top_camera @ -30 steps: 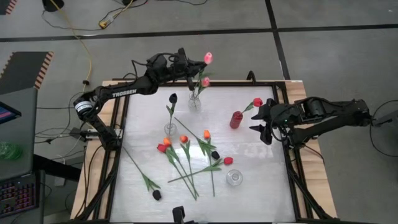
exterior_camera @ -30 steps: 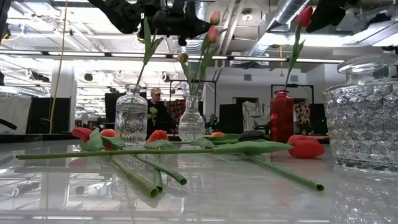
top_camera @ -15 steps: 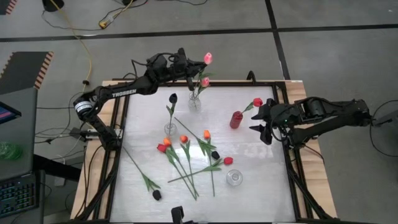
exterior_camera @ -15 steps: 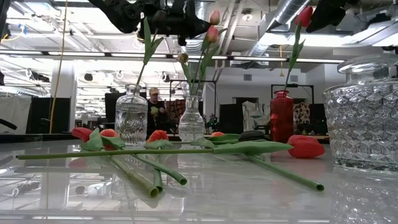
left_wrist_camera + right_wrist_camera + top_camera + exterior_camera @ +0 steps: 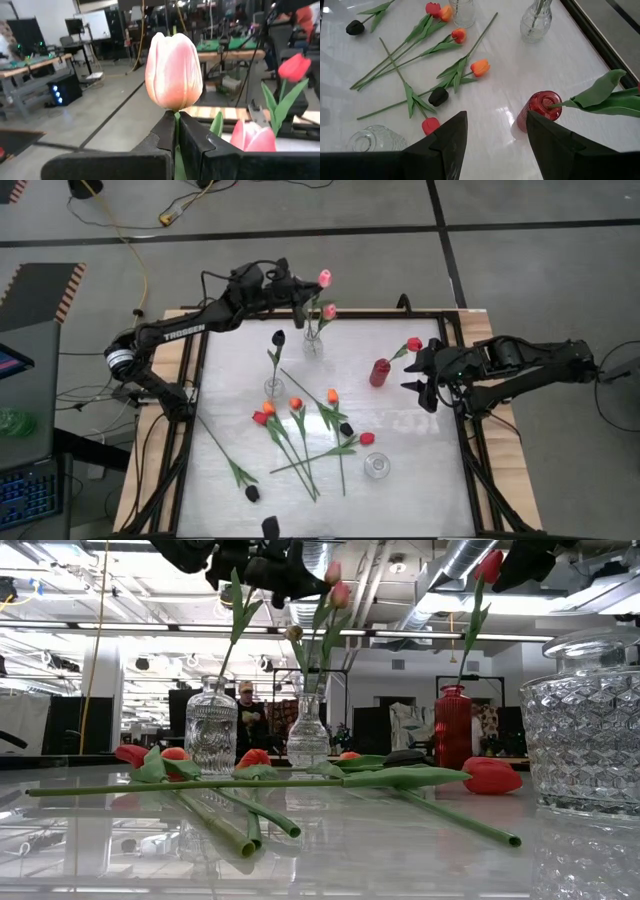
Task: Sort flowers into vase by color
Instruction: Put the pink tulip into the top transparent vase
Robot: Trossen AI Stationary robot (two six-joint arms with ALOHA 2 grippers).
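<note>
My left gripper (image 5: 301, 292) is shut on a pink tulip (image 5: 324, 277) high over the clear vase (image 5: 313, 345) at the far edge. That vase holds a second pink tulip (image 5: 329, 311). The held tulip's stem (image 5: 322, 625) runs down toward the vase's mouth. My right gripper (image 5: 421, 377) is open and empty, just right of the red vase (image 5: 379, 372), which holds a red tulip (image 5: 414, 344). A black tulip (image 5: 278, 337) stands in another clear vase (image 5: 273, 388). Several orange, red and black tulips (image 5: 300, 430) lie flat on the table. My left gripper pinches the pink tulip's stem (image 5: 176, 120) between its two fingers, right under the head (image 5: 173, 70). The fingers lie across the stem. The tulip stands nearly upright, its head above the fingers; whether its lower end is in the vase is hidden.
An empty clear vase (image 5: 376, 466) stands near the front, right of the loose flowers. A black tulip (image 5: 252, 492) lies at the front left. A raised black frame (image 5: 455, 395) rims the table. A person (image 5: 247, 715) shows far behind the table in the low view.
My left gripper has gone a little toward the table's left edge, still shut on the pink tulip. The tulip's head has moved left with it, and the stem leans less.
</note>
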